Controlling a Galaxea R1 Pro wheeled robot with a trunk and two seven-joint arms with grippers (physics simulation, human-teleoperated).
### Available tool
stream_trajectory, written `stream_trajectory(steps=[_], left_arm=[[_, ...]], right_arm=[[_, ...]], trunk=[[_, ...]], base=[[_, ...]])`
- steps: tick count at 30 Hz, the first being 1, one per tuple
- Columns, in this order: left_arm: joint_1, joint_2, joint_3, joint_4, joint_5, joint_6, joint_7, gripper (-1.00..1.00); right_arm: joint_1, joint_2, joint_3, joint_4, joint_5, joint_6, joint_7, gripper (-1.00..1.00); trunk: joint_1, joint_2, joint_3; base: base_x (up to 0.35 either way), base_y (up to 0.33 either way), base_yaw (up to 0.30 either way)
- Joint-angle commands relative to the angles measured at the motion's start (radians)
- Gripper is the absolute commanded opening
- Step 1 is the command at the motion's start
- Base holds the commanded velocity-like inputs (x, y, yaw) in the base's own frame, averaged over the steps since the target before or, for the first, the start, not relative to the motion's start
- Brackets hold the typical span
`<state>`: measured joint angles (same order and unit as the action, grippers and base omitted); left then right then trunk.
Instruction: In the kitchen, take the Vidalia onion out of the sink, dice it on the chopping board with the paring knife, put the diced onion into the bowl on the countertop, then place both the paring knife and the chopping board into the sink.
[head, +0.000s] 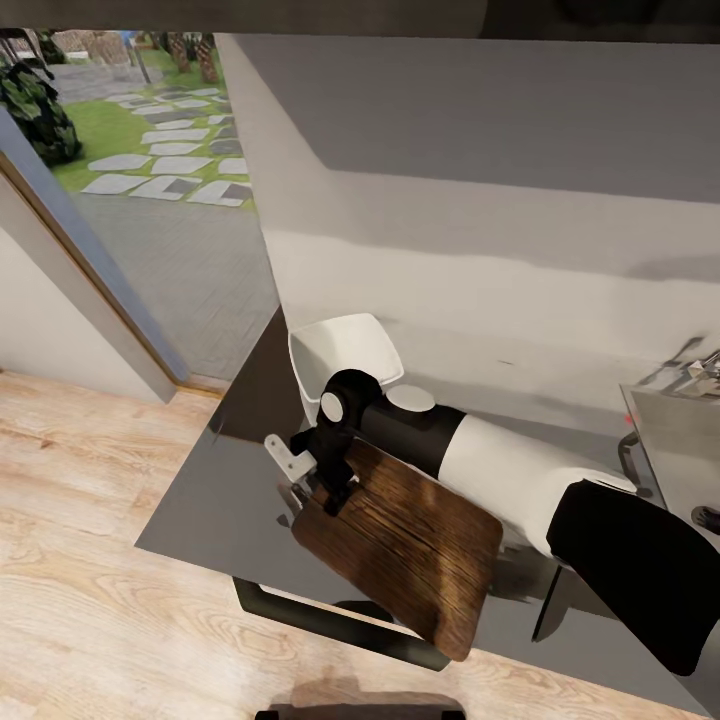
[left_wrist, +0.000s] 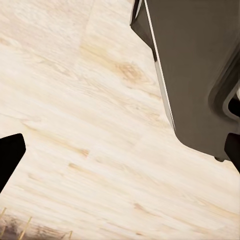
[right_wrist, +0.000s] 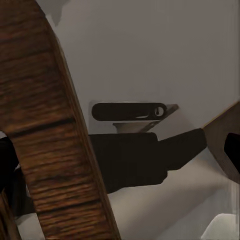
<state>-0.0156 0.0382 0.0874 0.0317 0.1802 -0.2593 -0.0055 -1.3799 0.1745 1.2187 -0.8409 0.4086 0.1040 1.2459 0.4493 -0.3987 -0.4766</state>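
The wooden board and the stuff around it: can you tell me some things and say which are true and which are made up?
1. The right gripper is open around the edge of the wooden board. True.
2. The board lies flat on the countertop. False: it is tilted, with one end sticking out past the counter's front edge over the floor.
3. A white bowl sits on the counter beyond the board, near the wall. True.
4. The bowl is full of chopped onion. False: the part of its inside that shows is plain white.
5. The left wrist camera looks down at a light wooden floor. True.
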Motion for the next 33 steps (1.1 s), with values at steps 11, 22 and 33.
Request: stream_trajectory(steps=[11,22,33], left_arm=[[-0.001,0.002,0.007,0.004,-0.002,-0.007,-0.001,1.00],[-0.001,0.002,0.006,0.004,-0.002,-0.007,-0.001,1.00],[-0.001,0.002,0.006,0.004,-0.002,-0.008,-0.001,1.00]], right_arm=[[-0.001,0.000,0.003,0.000,0.002,0.008,-0.009,-1.00],[-0.001,0.000,0.004,0.000,0.004,0.009,-0.013,-1.00],[-0.001,0.000,0.003,0.000,0.003,0.014,-0.010,-1.00]], trunk=[[0.001,-0.001,-0.001],[0.001,-0.001,-0.001],[0.001,-0.001,-0.001]], base=[[0.000,0.000,0.000],[0.000,0.000,0.000],[0.000,0.000,0.000]])
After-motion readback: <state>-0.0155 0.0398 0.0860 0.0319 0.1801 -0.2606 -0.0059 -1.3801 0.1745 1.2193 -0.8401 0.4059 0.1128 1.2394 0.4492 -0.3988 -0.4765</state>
